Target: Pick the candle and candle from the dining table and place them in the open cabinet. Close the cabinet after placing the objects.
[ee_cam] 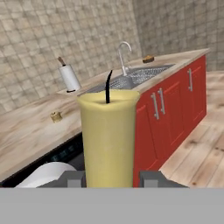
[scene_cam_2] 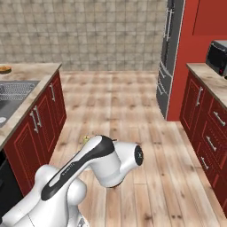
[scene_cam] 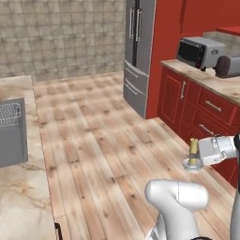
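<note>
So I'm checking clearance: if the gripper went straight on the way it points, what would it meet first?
Probably the red cupboards under the sink counter, behind the stick candle the gripper holds; depth is unclear.

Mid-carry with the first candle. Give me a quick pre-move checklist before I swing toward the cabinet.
1. Grip on the stick candle: ok. It stands between the gripper fingers, which are shut on it.
2. Candle upright: ok. In the left base view it stands vertical on its clear dish.
3. Dish seated under the candle: ok, it sits right beneath it.
4. Second, squat candle: not ok, it sits on the stone top, waiting to be picked.
5. Open cabinet located: cannot tell.
6. Floor ahead free of obstacles: ok.
</note>
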